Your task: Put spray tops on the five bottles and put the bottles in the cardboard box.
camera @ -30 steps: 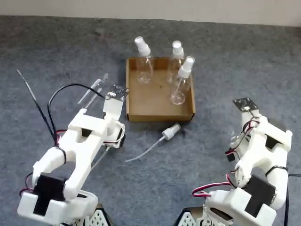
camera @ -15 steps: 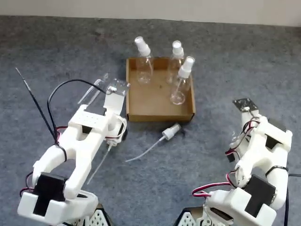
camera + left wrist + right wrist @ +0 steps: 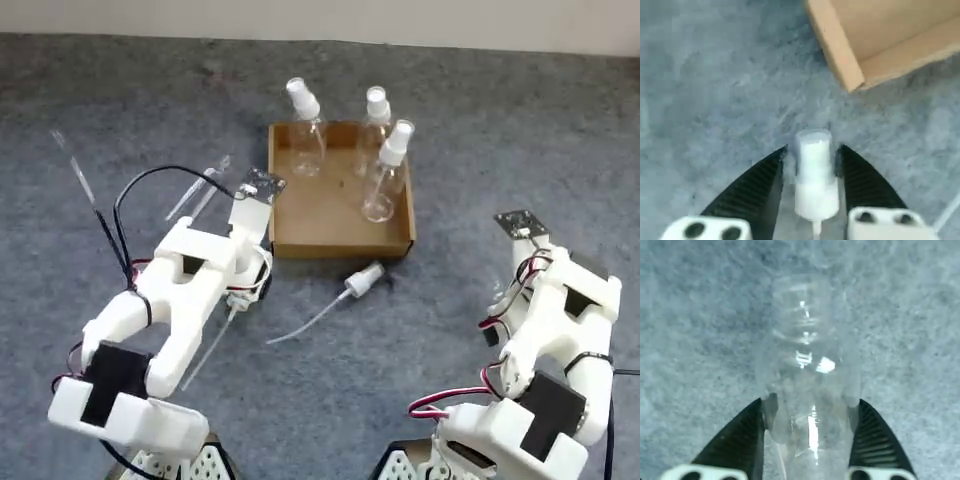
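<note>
My left gripper [image 3: 810,151] is closing around a white spray top [image 3: 814,180], just off the near left corner of the cardboard box [image 3: 840,55]. The top's thin tube [image 3: 210,345] trails toward the near edge under that arm. My right gripper [image 3: 811,403] is part open around a clear bottle without a top [image 3: 807,355], lying on the carpet at the right. Three bottles with spray tops [image 3: 385,170] stand in the box [image 3: 338,243]. A loose spray top [image 3: 362,280] with its tube lies on the carpet just in front of the box.
Another clear bottle [image 3: 198,190] lies on the grey carpet left of the box. A black cable [image 3: 125,215] loops off the left arm. Open carpet stretches between the two arms.
The left arm has shifted a little toward the box with the spray top not yet held. The right arm has stayed put.
</note>
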{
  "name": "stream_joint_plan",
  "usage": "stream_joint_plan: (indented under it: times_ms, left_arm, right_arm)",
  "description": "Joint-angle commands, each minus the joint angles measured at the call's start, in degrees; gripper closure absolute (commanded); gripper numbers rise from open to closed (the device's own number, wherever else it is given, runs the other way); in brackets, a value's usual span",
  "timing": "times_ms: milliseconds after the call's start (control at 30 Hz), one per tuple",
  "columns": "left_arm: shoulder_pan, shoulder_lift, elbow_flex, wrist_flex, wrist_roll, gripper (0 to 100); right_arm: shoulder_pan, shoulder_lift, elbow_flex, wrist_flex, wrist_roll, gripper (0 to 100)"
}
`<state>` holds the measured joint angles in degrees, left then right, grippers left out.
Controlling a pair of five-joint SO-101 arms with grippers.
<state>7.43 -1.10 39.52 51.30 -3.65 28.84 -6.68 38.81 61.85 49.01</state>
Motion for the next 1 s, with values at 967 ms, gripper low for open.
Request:
stream_joint_plan:
  times_ms: [967]
  left_arm:
    - [0.31, -20.35, 7.16, 7.47, 4.48, 99]
  right_arm:
    - [-11.12, -1.98, -16.48, 14.99, -4.31, 69.0]
